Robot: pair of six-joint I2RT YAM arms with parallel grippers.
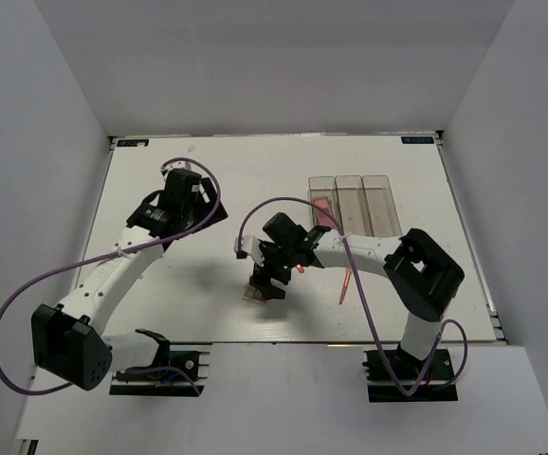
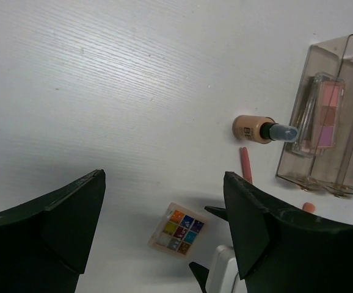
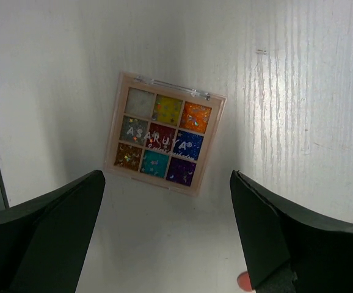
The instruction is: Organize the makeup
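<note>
The multicolour palette (image 3: 164, 132) lies flat on the table (image 1: 208, 161), face up, near the middle and toward the near edge. It is almost square, so it has no strong long axis, and its sides sit slightly skewed to the line between the fingers. The right gripper (image 3: 166, 177) hangs directly above it with its fingers spread wide. In the right wrist view the palette lies between them, with its far part past the tips. A straight descent looks likely to bracket it, after a small wrist turn to square up. The left gripper (image 2: 164, 177), also spread and holding nothing, hovers well apart toward the far left. The clear box (image 1: 350, 201) lies to the right, beyond the right gripper.
</note>
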